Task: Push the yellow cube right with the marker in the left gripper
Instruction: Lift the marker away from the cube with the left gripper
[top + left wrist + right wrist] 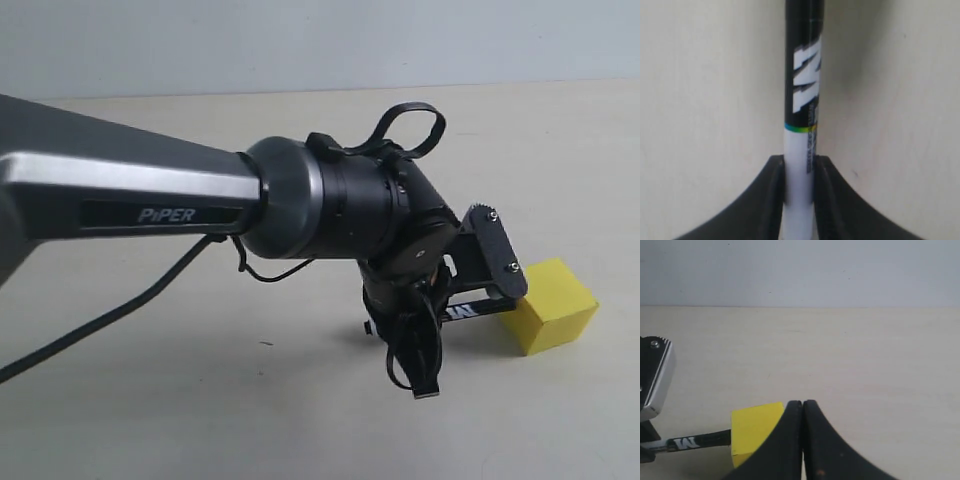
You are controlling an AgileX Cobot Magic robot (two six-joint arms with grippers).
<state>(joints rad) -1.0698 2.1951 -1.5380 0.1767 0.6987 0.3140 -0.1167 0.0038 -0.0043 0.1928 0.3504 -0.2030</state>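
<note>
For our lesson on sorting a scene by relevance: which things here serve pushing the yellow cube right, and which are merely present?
Belong to the job: marker; left end effector clamped on it; yellow cube at the marker's tip.
Merely present: right end effector, shut and empty; black cable; table.

Black left gripper (pixel 800 165), grey-black "PiPER" arm (pixel 120 180), loose black cables (pixel 441 125).

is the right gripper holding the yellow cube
No, the right gripper has its jaws pressed together with nothing between, and the yellow cube sits on the table behind them.
</note>
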